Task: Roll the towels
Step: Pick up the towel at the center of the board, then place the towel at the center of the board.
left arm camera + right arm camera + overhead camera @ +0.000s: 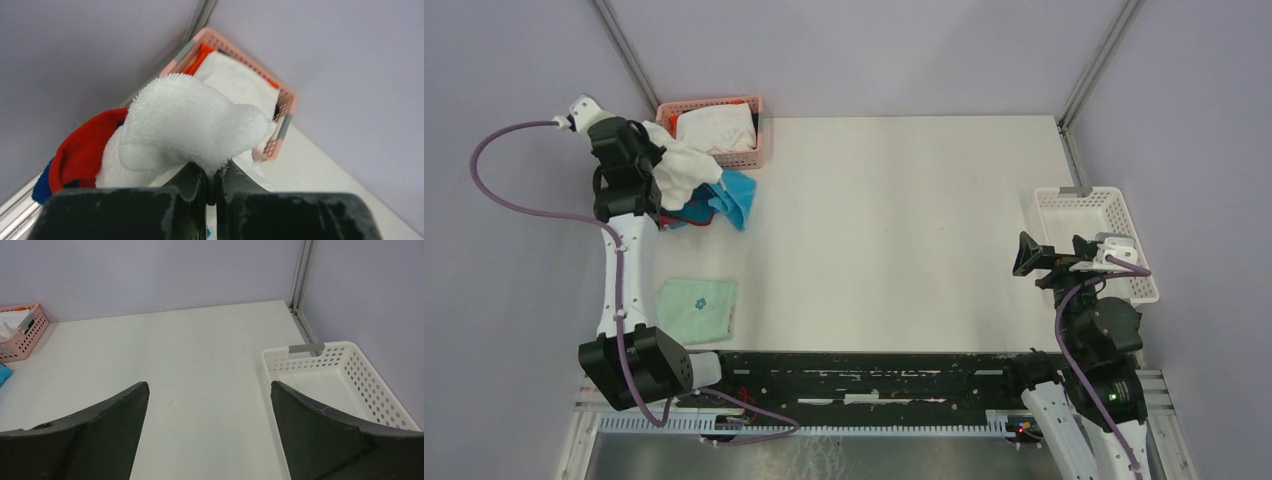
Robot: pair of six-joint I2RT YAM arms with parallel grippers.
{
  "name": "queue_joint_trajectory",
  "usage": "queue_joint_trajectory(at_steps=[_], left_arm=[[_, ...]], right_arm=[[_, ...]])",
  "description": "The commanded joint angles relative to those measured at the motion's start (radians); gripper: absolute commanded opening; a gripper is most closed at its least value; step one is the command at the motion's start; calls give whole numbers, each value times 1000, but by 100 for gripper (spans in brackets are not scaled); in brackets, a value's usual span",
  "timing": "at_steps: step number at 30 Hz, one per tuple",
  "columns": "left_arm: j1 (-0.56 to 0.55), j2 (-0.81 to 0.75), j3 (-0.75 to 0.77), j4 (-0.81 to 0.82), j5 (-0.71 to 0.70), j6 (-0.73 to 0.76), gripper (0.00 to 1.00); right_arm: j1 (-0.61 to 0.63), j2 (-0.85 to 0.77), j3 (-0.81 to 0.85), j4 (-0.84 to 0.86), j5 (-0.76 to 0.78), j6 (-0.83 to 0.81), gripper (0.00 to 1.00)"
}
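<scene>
Jaws, left: your left gripper (214,175) is clamped on a fold of the white towel (190,120), its fingers pressed nearly together through the pile
Jaws, right: your right gripper (209,390) is spread wide with nothing between its fingers, near the white basket (310,347)
Handling: expect the towel to be light, soft and floppy; it will likely sag and drag its neighbours rather than slip
Where to hold: you would probably roll more easily from an edge or corner than from this bunched fold
Towel against jaws: the white cloth billows above and beyond your left fingertips, close to the pink basket (285,95)
Other towels: the red towel (82,147) touches the white one; the turquoise towel (736,195) lies just beside them on the table
</scene>
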Motion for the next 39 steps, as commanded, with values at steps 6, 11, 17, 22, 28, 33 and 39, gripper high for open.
queue_joint_trajectory(at_steps=[6, 11, 17, 22, 28, 33, 39], left_arm=[[1, 57, 215, 0, 74, 73, 3], [-8, 49, 227, 25, 282, 46, 3], [-179, 13, 164, 15, 399, 59, 3], [-411, -3, 71, 8, 419, 99, 5], [-706, 49, -7, 56, 472, 112, 7], [-869, 151, -11, 36, 367, 205, 14], [-885, 152, -108, 76, 232, 190, 43]], right_arm=[[6, 24, 3, 13, 4, -11, 100], [7, 31, 3, 16, -3, -10, 100], [6, 45, 5, 20, -27, -5, 100], [6, 91, 25, 10, -83, 28, 100], [6, 229, 91, -28, -162, 66, 100], [7, 333, 107, -42, -260, 77, 100], [6, 468, 94, -35, -406, 82, 100]])
